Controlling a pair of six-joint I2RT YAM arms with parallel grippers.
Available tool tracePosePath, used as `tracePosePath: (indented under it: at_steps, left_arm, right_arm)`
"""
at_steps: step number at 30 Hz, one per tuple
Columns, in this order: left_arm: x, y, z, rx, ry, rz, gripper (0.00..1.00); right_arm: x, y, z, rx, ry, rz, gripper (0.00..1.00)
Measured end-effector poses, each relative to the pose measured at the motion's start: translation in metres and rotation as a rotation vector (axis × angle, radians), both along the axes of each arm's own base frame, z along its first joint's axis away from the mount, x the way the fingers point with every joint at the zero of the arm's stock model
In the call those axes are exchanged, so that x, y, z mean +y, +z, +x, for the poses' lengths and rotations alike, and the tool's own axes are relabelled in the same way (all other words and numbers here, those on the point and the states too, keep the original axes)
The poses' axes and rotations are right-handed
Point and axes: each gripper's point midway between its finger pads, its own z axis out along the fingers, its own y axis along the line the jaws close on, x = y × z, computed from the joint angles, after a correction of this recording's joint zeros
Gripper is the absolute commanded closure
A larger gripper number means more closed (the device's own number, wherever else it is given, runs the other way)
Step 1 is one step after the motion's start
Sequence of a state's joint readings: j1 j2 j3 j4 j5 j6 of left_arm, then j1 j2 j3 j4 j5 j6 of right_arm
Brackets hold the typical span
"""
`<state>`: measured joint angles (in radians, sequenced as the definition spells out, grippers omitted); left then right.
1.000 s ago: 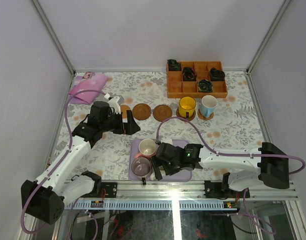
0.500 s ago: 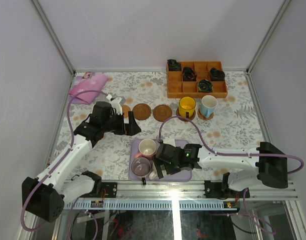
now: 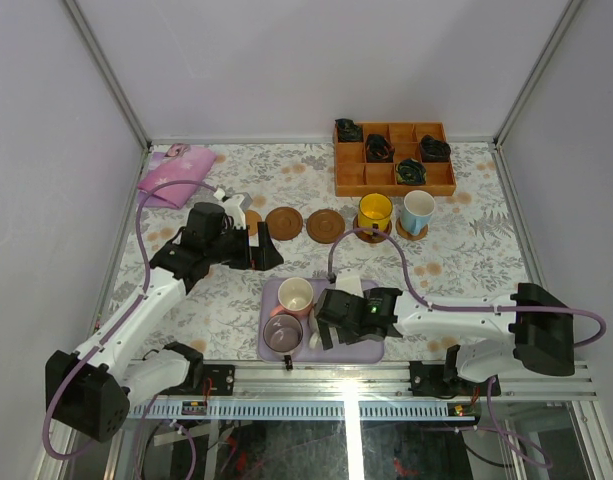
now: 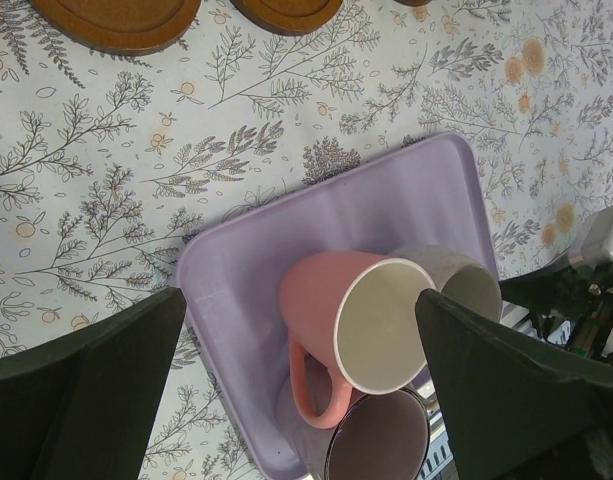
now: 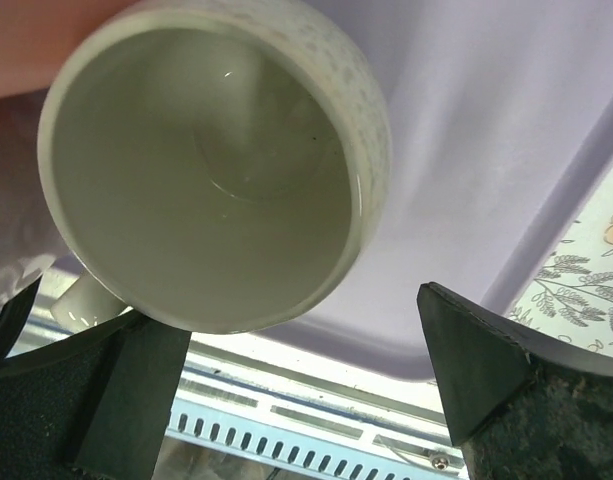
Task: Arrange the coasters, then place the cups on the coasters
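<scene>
Three cups stand crowded on the lavender tray [image 3: 372, 350]: a pink cup [image 3: 296, 296], a dusky purple cup [image 3: 283, 332] and a white cup [image 5: 216, 170], which my right arm hides from the top camera. My right gripper [image 3: 319, 333] hangs open right at the white cup's mouth, gripping nothing. My left gripper [image 3: 263, 246] is open above the cloth, behind the tray. In its view the pink cup [image 4: 356, 330] lies between the fingers but farther off. A yellow cup [image 3: 375, 212] and a light blue cup [image 3: 418, 210] each sit on a coaster. Two bare coasters [image 3: 283, 222] [image 3: 325, 224] lie left of them, and a third [image 3: 251, 219] is partly hidden.
An orange-brown compartmented wooden box [image 3: 394, 158] with dark items stands at the back right. A pink pouch [image 3: 172, 176] lies at the back left. The metal rail [image 3: 346, 380] runs just in front of the tray. White walls close in both sides.
My left gripper has hardly moved. My right wrist has shifted slightly over the tray and its cable has moved. Cups and coasters have stayed put.
</scene>
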<state>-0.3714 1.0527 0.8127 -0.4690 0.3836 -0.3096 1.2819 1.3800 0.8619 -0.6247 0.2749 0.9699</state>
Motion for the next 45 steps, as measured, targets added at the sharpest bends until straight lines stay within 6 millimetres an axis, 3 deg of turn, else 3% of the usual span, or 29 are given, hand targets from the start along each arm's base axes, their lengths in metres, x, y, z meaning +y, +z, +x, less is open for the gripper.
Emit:
tracePosePath:
  at_steps: [4, 12, 18, 22, 27, 30, 33, 39, 43, 45]
  left_arm:
    - [0.0, 0.001, 0.001, -0.001, 0.006, -0.002, 0.01]
    - [0.0, 0.0, 0.003, -0.003, 0.009, -0.003, 0.0]
    - [-0.001, -0.001, 0.004, -0.007, 0.01, -0.005, 0.0]
    - [0.0, -0.004, 0.003, -0.001, 0.01, -0.002, 0.0]
    - [0.0, -0.008, 0.001, 0.009, 0.009, 0.001, 0.0]
    - [0.0, -0.009, 0.001, 0.009, 0.01, 0.002, 0.0]
    - [0.0, -0.008, 0.001, 0.008, 0.01, 0.002, 0.0]
    - [0.001, -0.008, 0.001, 0.007, 0.011, 0.003, 0.0]
    - [0.001, -0.009, 0.001, 0.008, 0.011, 0.004, 0.0]
    - [0.001, -0.01, 0.001, 0.012, 0.011, 0.005, 0.0]
  right_arm:
    - [-0.006, 0.0, 0.013, -0.034, -0.049, -0.017, 0.01]
    - [-0.037, 0.003, 0.069, -0.123, -0.232, -0.061, 0.01]
    - [-0.049, 0.009, 0.073, -0.144, -0.255, -0.105, 0.01]
    - [-0.042, 0.029, 0.071, -0.173, -0.245, -0.044, 0.01]
    - [-0.006, 0.065, 0.07, -0.213, -0.195, 0.057, 0.01]
    - [0.01, 0.073, 0.073, -0.217, -0.181, 0.071, 0.01]
    - [0.013, 0.062, 0.074, -0.201, -0.178, 0.025, 0.01]
    - [0.0, 0.029, 0.067, -0.148, -0.19, -0.116, 0.01]
    - [-0.004, 0.02, 0.065, -0.132, -0.204, -0.156, 0.0]
    - [-0.005, 0.02, 0.065, -0.133, -0.21, -0.157, 0.06]
